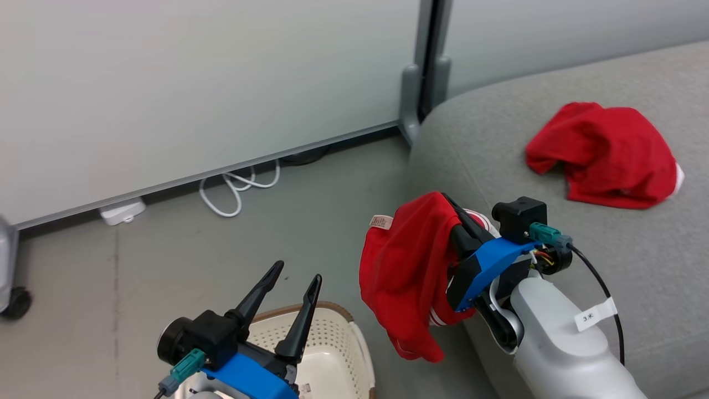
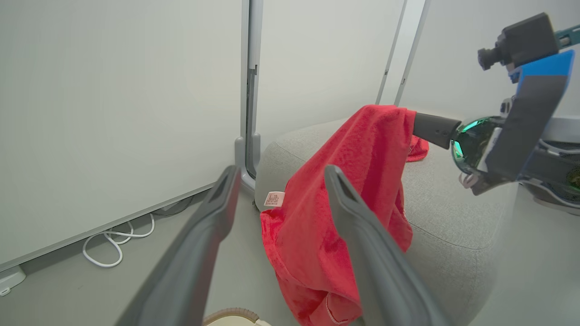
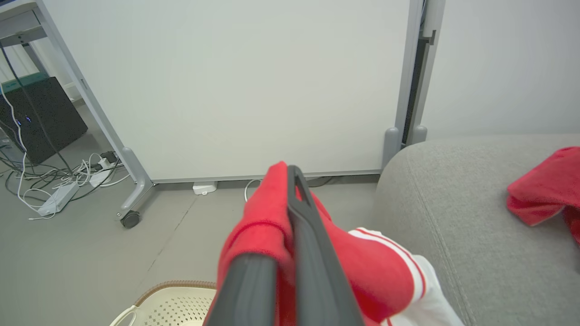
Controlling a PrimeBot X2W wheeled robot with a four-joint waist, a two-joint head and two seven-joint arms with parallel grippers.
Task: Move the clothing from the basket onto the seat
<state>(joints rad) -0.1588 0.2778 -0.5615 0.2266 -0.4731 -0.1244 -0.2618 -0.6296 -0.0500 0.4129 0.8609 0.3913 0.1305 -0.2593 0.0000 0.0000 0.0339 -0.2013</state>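
Red garment clamped in right gripper, hanging — beside seat

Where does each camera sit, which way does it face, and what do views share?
Head view: on the head, looking down at basket and seat; left claw open, right claw gripping a red garment.
Left wrist view: from that wrist, along its fingers toward that garment and seat.
Right wrist view: from that wrist, along its shut fingers toward the white panel.
Shared: all show that red garment and seat.
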